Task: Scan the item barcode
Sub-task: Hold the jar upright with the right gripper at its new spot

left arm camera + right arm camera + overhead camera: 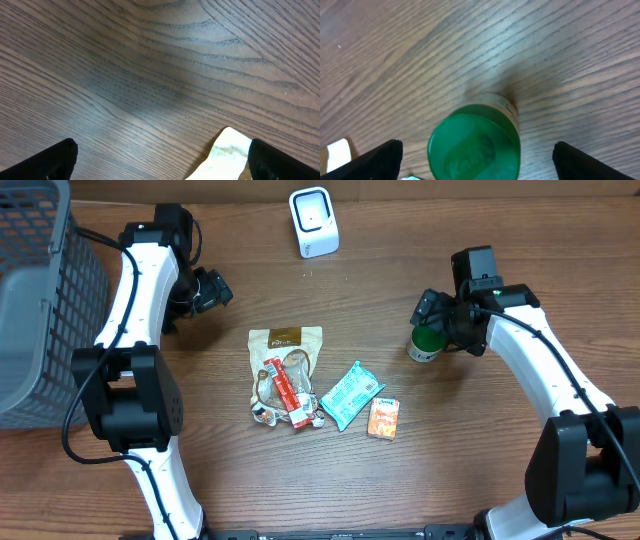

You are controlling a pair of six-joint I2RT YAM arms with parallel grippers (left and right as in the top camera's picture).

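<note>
A white barcode scanner (313, 222) stands at the back of the table. A small jar with a green lid (425, 343) stands upright at the right. My right gripper (434, 318) hangs over it, open. In the right wrist view the green lid (474, 145) lies between the two black fingers (380, 159), with a gap on each side. My left gripper (207, 290) is open over bare wood at the back left. The left wrist view shows a pale corner of the beige pouch (227, 150) beside its right finger (280, 162).
In the middle lie a beige pouch (286, 342), red stick packs (283, 388), a teal packet (350, 394) and a small orange box (383, 419). A grey mesh basket (40, 310) fills the left edge.
</note>
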